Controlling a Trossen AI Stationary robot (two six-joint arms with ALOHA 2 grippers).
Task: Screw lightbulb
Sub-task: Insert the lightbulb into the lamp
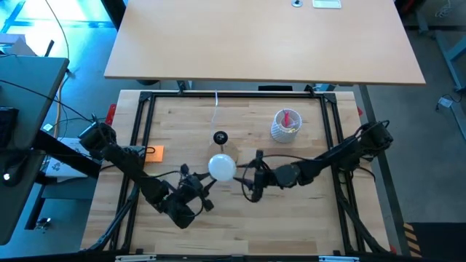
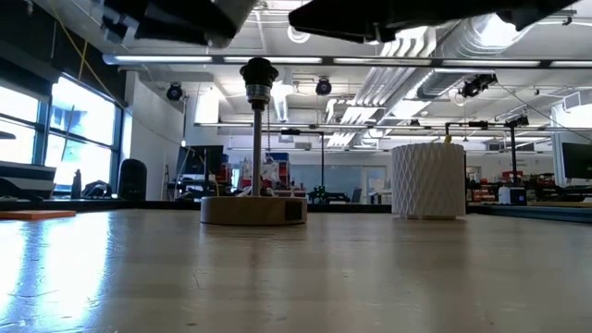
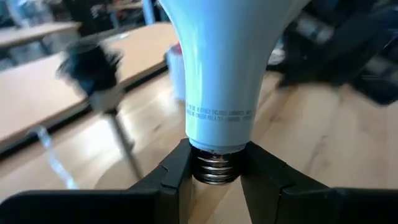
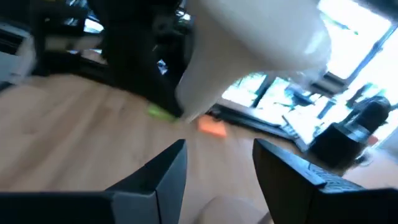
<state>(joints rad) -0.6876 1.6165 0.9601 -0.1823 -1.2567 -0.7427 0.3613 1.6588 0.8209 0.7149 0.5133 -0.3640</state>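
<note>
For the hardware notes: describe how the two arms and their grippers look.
Both arms are dark, jointed and slim, with black cables trailing along them. The left gripper and right gripper each end in two matte black, wedge-shaped fingers. No markings are visible.

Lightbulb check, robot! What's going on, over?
Left gripper shut on lightbulb at its screw neck, held above table. Right gripper open beside it. Socket post unobstructed.

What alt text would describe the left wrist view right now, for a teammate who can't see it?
The left gripper is shut on the metal screw base of the white lightbulb, whose globe points up, out of the top of the view. Beyond it, blurred, the black-topped post stands on the wooden table.
</note>
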